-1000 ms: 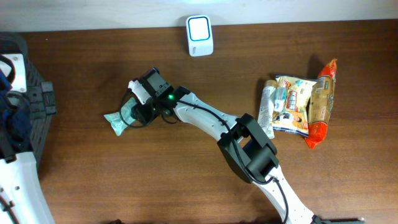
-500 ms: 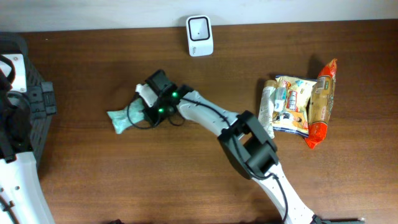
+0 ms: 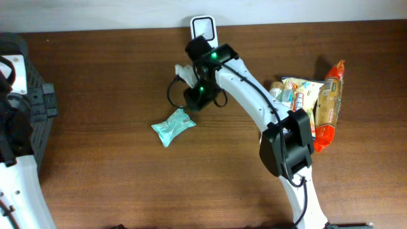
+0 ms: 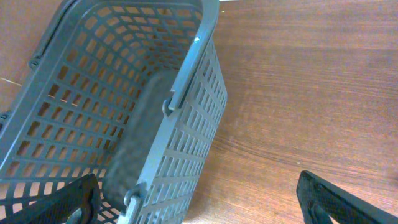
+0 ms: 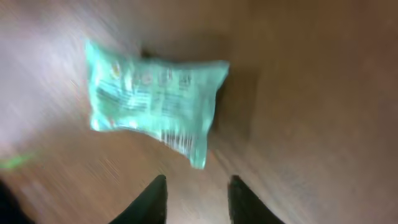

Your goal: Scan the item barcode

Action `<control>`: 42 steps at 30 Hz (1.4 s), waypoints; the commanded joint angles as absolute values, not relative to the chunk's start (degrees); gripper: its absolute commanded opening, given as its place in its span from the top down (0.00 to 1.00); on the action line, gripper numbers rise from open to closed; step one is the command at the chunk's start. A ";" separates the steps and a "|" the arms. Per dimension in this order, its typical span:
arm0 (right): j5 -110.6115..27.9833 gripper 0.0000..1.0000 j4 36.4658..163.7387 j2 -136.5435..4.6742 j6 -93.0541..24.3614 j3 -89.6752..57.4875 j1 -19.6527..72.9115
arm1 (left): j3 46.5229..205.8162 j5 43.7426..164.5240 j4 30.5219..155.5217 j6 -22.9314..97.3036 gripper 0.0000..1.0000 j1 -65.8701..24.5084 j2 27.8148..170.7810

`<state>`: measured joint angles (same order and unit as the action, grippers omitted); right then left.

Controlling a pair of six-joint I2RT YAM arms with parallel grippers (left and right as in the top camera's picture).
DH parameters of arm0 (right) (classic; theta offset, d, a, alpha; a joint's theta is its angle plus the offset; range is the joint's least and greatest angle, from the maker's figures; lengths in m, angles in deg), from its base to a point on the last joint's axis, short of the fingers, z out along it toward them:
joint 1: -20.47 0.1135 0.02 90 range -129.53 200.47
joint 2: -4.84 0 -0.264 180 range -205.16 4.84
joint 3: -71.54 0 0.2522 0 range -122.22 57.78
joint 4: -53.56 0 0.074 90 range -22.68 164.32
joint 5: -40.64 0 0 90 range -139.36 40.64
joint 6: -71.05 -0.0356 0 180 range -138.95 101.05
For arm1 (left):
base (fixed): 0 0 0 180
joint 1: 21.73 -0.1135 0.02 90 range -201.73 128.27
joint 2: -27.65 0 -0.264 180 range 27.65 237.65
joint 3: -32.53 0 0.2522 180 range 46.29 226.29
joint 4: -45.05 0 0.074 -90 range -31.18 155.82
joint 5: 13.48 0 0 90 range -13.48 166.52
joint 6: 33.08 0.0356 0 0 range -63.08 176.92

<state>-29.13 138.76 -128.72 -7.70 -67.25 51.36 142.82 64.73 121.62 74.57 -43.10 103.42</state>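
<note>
The item is a small teal snack packet [image 3: 172,126] lying on the wood table, down-left of my right gripper [image 3: 191,95]. In the right wrist view the packet [image 5: 155,102] is blurred and lies beyond my right gripper [image 5: 198,199]; a barcode strip shows near its lower right corner. The fingers stand a little apart with only table between them, so nothing is held. The white scanner [image 3: 203,25] stands at the table's back edge, partly behind the right arm. My left gripper [image 4: 199,208] hangs wide open over the wall of the grey basket [image 4: 124,93].
A pile of snack packets [image 3: 308,105] lies at the right, next to the right arm's elbow. The grey basket [image 3: 38,102] stands at the table's left edge. Bare wood shows across the table's front half.
My right arm swung right and back toward the scanner. The teal packet travelled right with it, came out of the jaws and now lies apart from them. The left arm stayed put.
</note>
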 commanded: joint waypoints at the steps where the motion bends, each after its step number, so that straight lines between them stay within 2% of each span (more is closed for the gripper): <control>1: -28.41 0.96 133.86 -127.76 -14.13 -68.21 53.96 | 143.13 65.16 121.51 75.23 0.01 -43.27 103.29; 7: -31.93 0.96 127.89 -131.01 -22.35 -58.97 58.33 | 143.13 65.16 121.51 75.23 0.01 -43.27 103.29; 12: -31.64 0.95 119.26 -131.87 -22.89 -49.57 58.33 | 143.13 65.14 121.51 75.23 0.01 -43.27 103.29; 16: -31.86 0.59 116.72 -131.84 -22.35 -49.13 58.33 | 143.13 65.16 121.51 75.23 0.01 -43.27 103.29; 18: -32.06 0.47 116.46 -131.80 -18.37 -50.29 58.20 | 143.13 65.14 121.51 75.23 0.01 -43.27 103.29; 20: -31.99 0.43 118.15 -131.80 -16.82 -54.18 57.83 | 143.13 65.14 121.51 75.23 0.01 -43.27 103.29; 22: -31.84 0.51 122.54 -131.80 -15.75 -61.02 57.68 | 143.13 65.16 121.51 75.23 0.01 -43.27 103.29; 23: -31.82 0.65 125.23 -131.80 -16.25 -63.99 57.76 | 143.13 65.16 121.51 75.23 0.01 -43.27 103.29; 24: -31.84 0.96 126.30 -131.80 -18.59 -64.54 58.03 | 143.13 65.14 121.51 75.23 0.01 -43.27 103.29; 27: -31.86 0.96 127.78 -132.50 -26.11 -62.18 59.25 | 143.13 65.16 121.51 75.23 0.01 -43.27 103.29; 32: -32.10 0.96 122.69 -132.57 -30.26 -52.43 60.89 | 143.13 65.16 121.51 75.23 0.01 -43.27 103.29; 33: -32.19 0.88 122.39 -132.59 -30.22 -52.26 60.85 | 143.13 65.16 121.51 75.23 0.01 -43.27 103.29; 35: -31.71 0.65 121.77 -132.46 -29.76 -53.41 60.41 | 143.13 65.16 121.51 75.23 0.01 -43.27 103.29; 38: -29.43 0.67 123.70 -131.73 -27.79 -60.80 58.57 | 143.13 65.16 121.51 75.23 0.01 -43.27 103.29; 40: -29.43 0.78 121.97 -131.71 -27.81 -64.67 57.90 | 143.13 65.14 121.51 75.23 0.01 -43.27 103.29; 42: -29.41 0.80 119.26 -132.54 -27.83 -64.58 58.40 | 143.13 65.14 121.51 75.23 0.01 -43.27 103.29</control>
<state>-29.00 120.31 -131.65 -28.14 -63.34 57.87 142.82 64.70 121.62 74.57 -43.10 103.42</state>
